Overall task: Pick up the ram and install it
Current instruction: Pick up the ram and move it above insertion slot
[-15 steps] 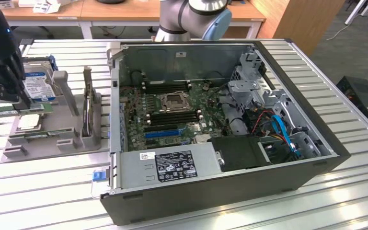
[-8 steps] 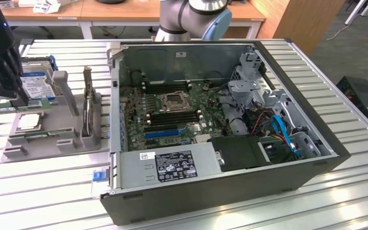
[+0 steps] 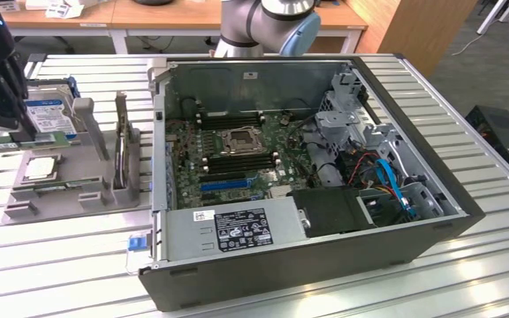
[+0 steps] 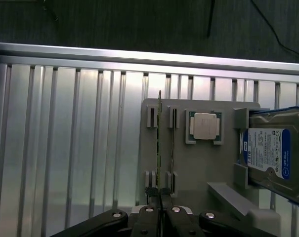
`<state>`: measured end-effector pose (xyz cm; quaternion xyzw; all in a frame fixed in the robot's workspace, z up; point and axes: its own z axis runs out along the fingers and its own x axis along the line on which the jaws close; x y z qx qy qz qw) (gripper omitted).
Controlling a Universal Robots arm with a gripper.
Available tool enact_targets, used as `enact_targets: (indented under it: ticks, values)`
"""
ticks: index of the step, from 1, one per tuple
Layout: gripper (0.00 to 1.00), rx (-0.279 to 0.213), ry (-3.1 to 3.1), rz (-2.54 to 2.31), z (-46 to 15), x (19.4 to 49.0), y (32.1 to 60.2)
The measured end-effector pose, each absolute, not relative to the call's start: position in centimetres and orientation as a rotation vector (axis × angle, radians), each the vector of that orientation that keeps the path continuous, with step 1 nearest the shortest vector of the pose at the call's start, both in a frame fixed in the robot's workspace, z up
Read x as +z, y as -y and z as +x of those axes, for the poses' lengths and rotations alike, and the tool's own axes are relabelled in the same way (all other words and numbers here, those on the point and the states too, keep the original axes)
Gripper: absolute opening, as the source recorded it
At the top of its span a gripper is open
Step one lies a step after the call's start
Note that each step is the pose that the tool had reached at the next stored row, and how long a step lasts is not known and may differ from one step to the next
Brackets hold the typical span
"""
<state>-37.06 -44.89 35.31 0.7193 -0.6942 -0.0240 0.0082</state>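
- Gripper (image 4: 159, 210) fingers pressed together, pinching ram (image 4: 159, 143) on its thin faces; ram seen edge-on straight out from the fingertips.
- Exterior view: gripper (image 3: 7, 132) at the far end from the case, ram (image 3: 42, 139) a green strip at its tips, lying level over the holder (image 3: 95, 199). It looks lifted out of its slot, though I can't be sure.
- Step in hand, my read: lifting the ram clear. To do it well, keep the stick level with no twist, pull straight away from the holder's (image 4: 189, 168) slot posts, and go sideways only once clear of them. The board is thin, so don't squeeze harder.
- CPU (image 4: 205, 126) sits just beside the ram's line, with the drive (image 4: 270, 153) past it; neither touches the ram.
- RAM slots (image 3: 236, 161) are inside the open case (image 3: 325, 265), well apart from the gripper and across the holder.
- The surface is a slatted aluminium table (image 3: 60, 265). It is shiny and ribbed, so a dropped stick could catch in a groove.
- Room: wooden desks (image 3: 148, 16) behind the arm (image 3: 268, 23), and a black box (image 3: 502, 132) on the floor past the case.
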Motion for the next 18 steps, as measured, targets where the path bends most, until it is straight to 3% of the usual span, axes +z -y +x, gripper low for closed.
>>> enact_targets:
  ticks: [18]
  values:
    - [0.13, -0.075, 2.172, 2.246, -37.1, 37.4, 44.9]
